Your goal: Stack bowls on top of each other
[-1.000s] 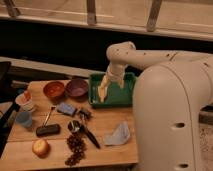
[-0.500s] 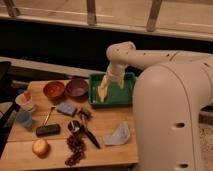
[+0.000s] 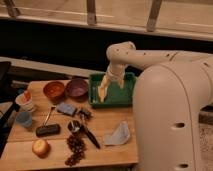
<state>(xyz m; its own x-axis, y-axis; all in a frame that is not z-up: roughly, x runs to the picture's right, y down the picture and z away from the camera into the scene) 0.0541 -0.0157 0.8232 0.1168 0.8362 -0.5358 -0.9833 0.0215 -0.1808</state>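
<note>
The orange-red bowl and the purple bowl sit side by side, upright, at the back left of the wooden table. They touch or nearly touch. My gripper hangs from the white arm over the left part of the green tray, to the right of the purple bowl and apart from both bowls.
A white cup and a small blue cup stand at the left edge. A blue sponge, a black block, a scoop, a grey cloth, an apple and dark grapes lie in front. My body fills the right.
</note>
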